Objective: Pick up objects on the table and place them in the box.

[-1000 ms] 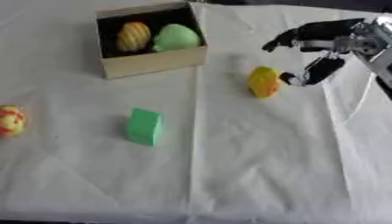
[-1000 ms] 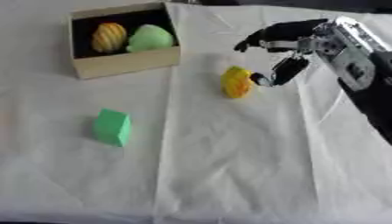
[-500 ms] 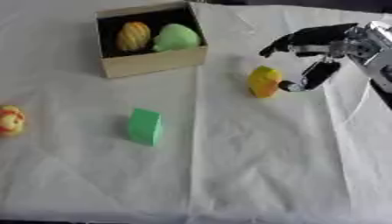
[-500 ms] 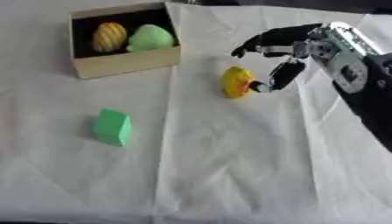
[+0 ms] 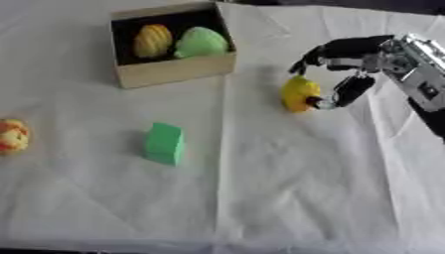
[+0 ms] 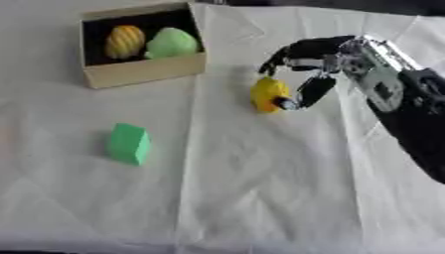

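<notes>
A: Layout?
B: Table (image 5: pixel 260 198) under a white creased cloth. Cardboard box (image 5: pixel 178 69) sits far left of centre, open top, with two things inside: a yellow-orange ribbed piece (image 5: pixel 153 41) on the left, a pale green rounded piece (image 5: pixel 201 42) just beside it on the right.

A: The arm?
B: Right arm comes in from the right edge. Right robot hand (image 6: pixel 315 69) is at the yellow object (image 5: pixel 298 93), which sits on the cloth right of the box and apart from it. Fingers curl over its top and far side, thumb (image 5: pixel 347 92) comes down on its right side, tip at the lower edge. Looks like contact on both sides; can't tell if it's off the cloth.

A: Left robot hand?
B: Shows in neither view.

A: Loose items?
B: Green block (image 5: pixel 164 143), upright, mid-left, well apart from the box. An orange-yellow rounded thing (image 5: pixel 12 135) at the left edge, left eye view only.
</notes>
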{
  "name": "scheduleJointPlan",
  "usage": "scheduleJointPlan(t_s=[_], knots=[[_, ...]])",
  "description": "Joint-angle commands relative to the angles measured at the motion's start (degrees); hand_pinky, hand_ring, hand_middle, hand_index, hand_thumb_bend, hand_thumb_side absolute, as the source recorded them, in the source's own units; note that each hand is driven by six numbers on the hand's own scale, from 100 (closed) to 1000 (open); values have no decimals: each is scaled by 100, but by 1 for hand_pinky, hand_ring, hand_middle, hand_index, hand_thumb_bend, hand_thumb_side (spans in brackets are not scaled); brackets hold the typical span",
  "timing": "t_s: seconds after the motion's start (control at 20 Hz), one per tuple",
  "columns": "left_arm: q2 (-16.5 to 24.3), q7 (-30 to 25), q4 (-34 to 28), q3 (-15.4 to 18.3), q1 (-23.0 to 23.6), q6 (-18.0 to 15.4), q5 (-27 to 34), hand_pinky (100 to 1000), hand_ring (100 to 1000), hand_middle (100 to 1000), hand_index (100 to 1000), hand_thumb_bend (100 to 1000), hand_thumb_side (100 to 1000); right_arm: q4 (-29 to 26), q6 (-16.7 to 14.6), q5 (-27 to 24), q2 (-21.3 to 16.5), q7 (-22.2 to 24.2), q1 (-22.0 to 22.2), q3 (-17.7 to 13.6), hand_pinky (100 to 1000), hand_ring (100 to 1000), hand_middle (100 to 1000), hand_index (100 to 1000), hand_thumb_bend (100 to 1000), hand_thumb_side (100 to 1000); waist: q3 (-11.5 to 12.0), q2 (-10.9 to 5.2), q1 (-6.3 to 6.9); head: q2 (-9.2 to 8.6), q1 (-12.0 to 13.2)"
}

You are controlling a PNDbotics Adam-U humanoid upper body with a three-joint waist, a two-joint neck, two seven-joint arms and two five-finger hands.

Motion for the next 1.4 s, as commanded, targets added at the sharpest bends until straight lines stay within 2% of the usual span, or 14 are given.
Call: scheduleJointPlan(t_s=[0.05, 0.25, 0.5, 0.6, 0.75, 1.1, 1.4], knots=[[37, -19, -114, 13, -55, 2, 25, 849, 829, 769, 811, 100, 661, 5, -21, 33, -85, -36, -56, -22, 798, 912, 754, 886, 179, 426, 7, -71, -35, 23, -24], [26, -25, -114, 10, -57, 2, 32, 849, 829, 769, 811, 100, 661, 29, -73, 58, -60, 27, -52, 2, 794, 900, 703, 852, 173, 453, 10, -72, -36, 22, -27], [13, -24, -114, 11, -63, -5, 41, 849, 829, 770, 811, 100, 661, 44, -127, 22, -3, 95, -55, -12, 775, 874, 634, 802, 122, 421, 16, -72, -34, 21, -27], [12, -23, -114, 13, -67, -6, 42, 849, 830, 770, 811, 100, 660, 38, -114, -15, 18, 56, -50, -29, 760, 851, 585, 755, 104, 383, 17, -71, -33, 14, -30], [13, -22, -114, 13, -72, -5, 44, 849, 830, 770, 811, 100, 659, 11, -73, -79, 38, -100, -44, -49, 723, 797, 521, 690, 100, 244, 15, -73, -29, 18, -25], [29, -22, -114, 17, -63, -1, 35, 849, 830, 770, 811, 100, 658, -151, 108, -248, 12, -592, -160, -125, 688, 745, 476, 641, 100, 254, -12, -107, -31, 25, -32], [33, -21, -114, 19, -40, 7, 29, 849, 831, 771, 811, 100, 658, -390, 261, -440, -23, -759, -440, -191, 668, 706, 461, 638, 100, 241, -33, -145, -39, 25, -15]])
